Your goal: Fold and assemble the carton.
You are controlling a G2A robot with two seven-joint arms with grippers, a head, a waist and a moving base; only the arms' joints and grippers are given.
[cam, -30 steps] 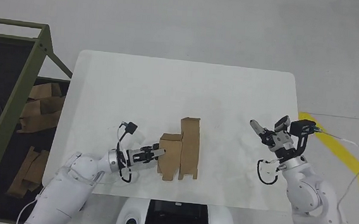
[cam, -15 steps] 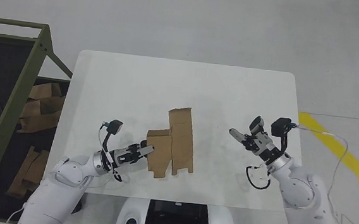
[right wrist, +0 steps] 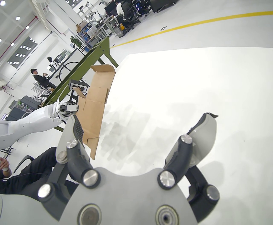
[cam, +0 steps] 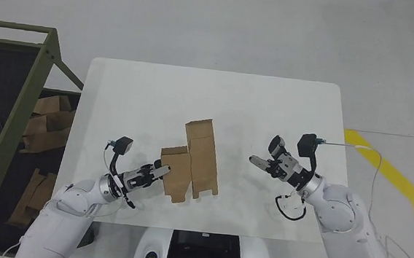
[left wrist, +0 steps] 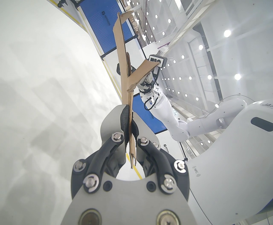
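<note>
**Carton clamped at left, right pincer spread**

At the far left of the top view, a green rack (cam: 50, 47) holds flat cardboard pieces (cam: 47, 122). Lower left of centre, my left pincer (cam: 161, 172) is closed tight on the left edge of the carton (cam: 201, 161). The carton is partly unfolded at the middle of the white bench (cam: 267, 104); I cannot tell whether it touches the surface. To its right and apart from it, my right pincer (right wrist: 141, 119) hovers with its fingers spread wide.
</note>
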